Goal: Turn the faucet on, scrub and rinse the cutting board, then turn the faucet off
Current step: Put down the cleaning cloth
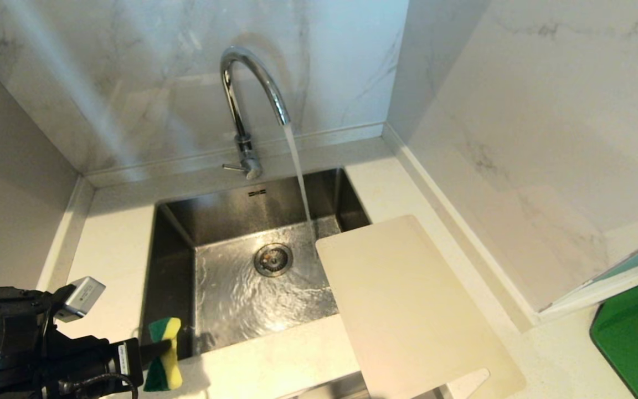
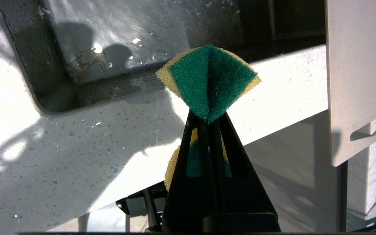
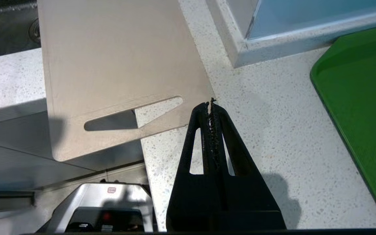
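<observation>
Setting: white marble-look walls [image 1: 518, 111] enclose a pale speckled surface [image 1: 114, 244] with a recessed stainless steel sink [image 1: 175, 260].
Faucet [image 1: 244, 100]: chrome gooseneck standing behind the sink's rear edge, thin lever at its base; a stream of water [image 1: 299, 177] falls from the spout into the basin.
Sink floor: covered by a rippling sheet of water around the round drain [image 1: 273, 259].
Cutting board [image 1: 407, 305]: off-white rectangle lying flat on the surface at the sink's right side, its far corner reaching over the basin just beside the falling water; the slot-handle end overhangs the near edge of the surface.
Left hand [image 2: 207, 119]: low at the left near corner of the sink, over the front strip of the surface; fingers pressed together, pinching a sponge.
Sponge [image 2: 209, 81]: yellow with a green scouring face, squeezed at its middle so that both ends fan out; apart from the cutting board.
Right hand [image 3: 211, 106]: over the bare surface just beside the handle-end corner of the cutting board; fingers pressed together with nothing between them.
Green tray [image 3: 361, 107]: on the surface to the right, apart from the cutting board.
</observation>
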